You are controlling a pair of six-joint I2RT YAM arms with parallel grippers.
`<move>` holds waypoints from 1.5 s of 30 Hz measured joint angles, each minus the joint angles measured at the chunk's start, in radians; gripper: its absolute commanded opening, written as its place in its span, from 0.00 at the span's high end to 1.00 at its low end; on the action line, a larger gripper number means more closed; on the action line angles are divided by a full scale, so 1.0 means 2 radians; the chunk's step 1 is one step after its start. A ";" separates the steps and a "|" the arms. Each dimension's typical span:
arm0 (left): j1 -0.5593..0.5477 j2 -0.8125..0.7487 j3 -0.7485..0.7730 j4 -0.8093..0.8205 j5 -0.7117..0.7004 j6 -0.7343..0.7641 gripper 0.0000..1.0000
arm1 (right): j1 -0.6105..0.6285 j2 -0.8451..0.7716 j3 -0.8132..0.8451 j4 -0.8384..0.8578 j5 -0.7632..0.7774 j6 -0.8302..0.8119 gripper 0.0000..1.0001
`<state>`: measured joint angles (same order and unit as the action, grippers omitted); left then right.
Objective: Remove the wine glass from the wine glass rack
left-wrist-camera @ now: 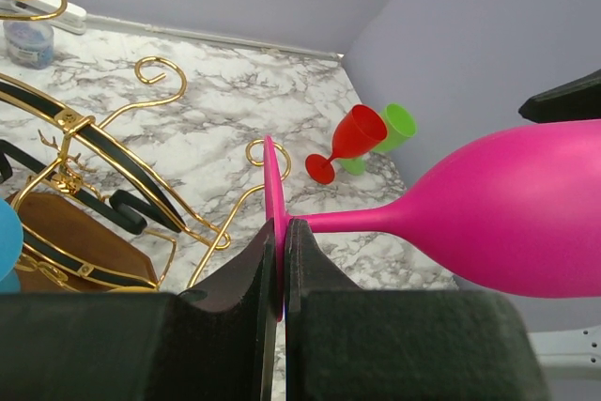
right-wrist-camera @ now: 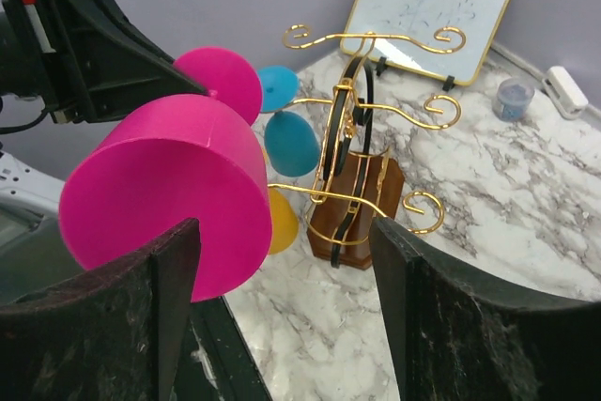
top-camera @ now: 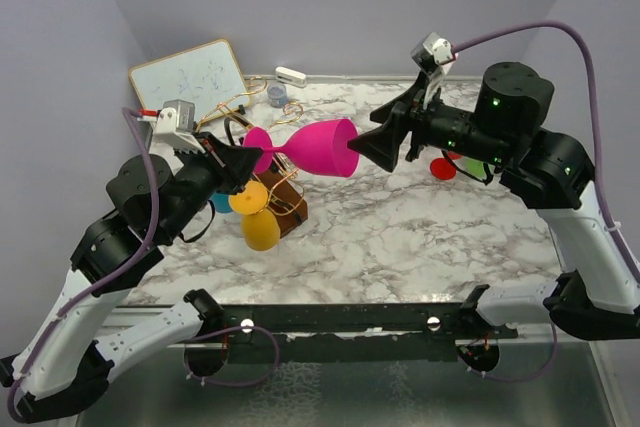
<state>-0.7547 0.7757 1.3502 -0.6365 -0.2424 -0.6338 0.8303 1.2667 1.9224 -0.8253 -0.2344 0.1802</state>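
Magenta wine glass [top-camera: 318, 147] lies level in the air above the bench [top-camera: 420, 227], beside the wine glass rack [top-camera: 288, 209] and, as far as the right wrist view shows, free of its curled hooks. Its long axis runs across the bench: foot to the left, open mouth to the right. The left pincer [top-camera: 252, 159] is clamped on the thin foot disc, edge-on between the jaws. The right pincer [top-camera: 365, 147] stands wide apart with nothing in it, just beyond the rim and off to one side, in line with the rim's near wall, so a handover would mean moving in along that same axis and closing across it, on that wall. A yellow glass [top-camera: 262, 229] and a blue glass [right-wrist-camera: 291, 143] hang on the rack. The whiteboard [top-camera: 190, 77] bears faint scribbles, unreadable; no brand or label shows.
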 measured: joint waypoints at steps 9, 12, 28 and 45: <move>0.000 0.008 0.000 0.015 0.025 0.011 1.00 | 0.000 0.011 -0.008 -0.006 -0.019 0.003 0.90; 0.000 0.009 0.000 0.019 0.029 0.012 0.97 | 0.000 0.014 -0.015 -0.005 -0.029 0.005 0.99; 0.001 0.010 0.000 0.006 -0.015 0.009 0.01 | 0.000 -0.070 -0.080 -0.010 0.085 0.028 0.99; 0.001 0.006 -0.004 0.031 -0.010 0.042 0.28 | -0.078 0.067 -0.068 -0.034 0.350 0.016 0.99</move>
<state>-0.7528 0.7879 1.3426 -0.5739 -0.2615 -0.5503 0.6750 1.3998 1.7874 -0.8940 0.4652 0.2131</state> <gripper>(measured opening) 0.729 0.020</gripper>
